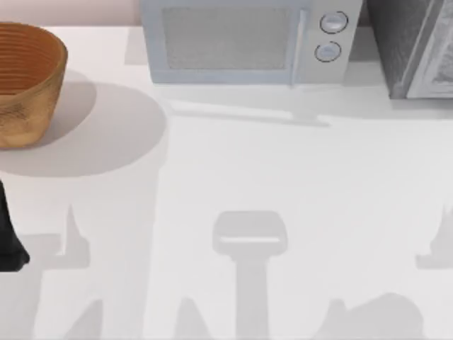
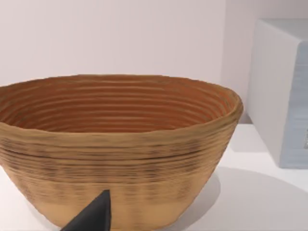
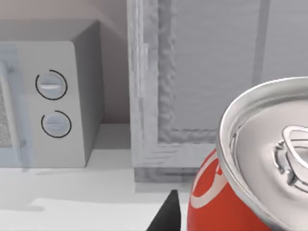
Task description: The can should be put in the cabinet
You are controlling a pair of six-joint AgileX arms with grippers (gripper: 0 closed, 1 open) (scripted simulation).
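**Can up close at the right tool, cabinet door shut ahead**

Right wrist view: the can [image 3: 231,202] sits very close to the camera, silver top and red label showing, with one dark fingertip [image 3: 166,214] of the right tool just beside it. Whether that tool is clenched on the can or released, I cannot tell. Beyond the can stands the cabinet [image 3: 202,72], its framed door panel appearing closed, with the microwave [image 3: 53,106] beside it.

Top view: cabinet [image 1: 403,42] at the counter's [image 1: 283,170] far right corner, microwave [image 1: 241,42] centre back, basket [image 1: 25,81] far left. A dark piece of the left arm [image 1: 8,241] sits at the left edge; left wrist view looks at the basket [image 2: 120,144], one fingertip [image 2: 94,216] in frame, state of that tool untellable.

Judgement on doing the step well: keep the can upright, confirm a firm hold on its body, and see the door is opened before carrying it in; approach square to the opening, clear of the microwave.

Count: one can, one cabinet, one microwave with two knobs, one basket, two arms.
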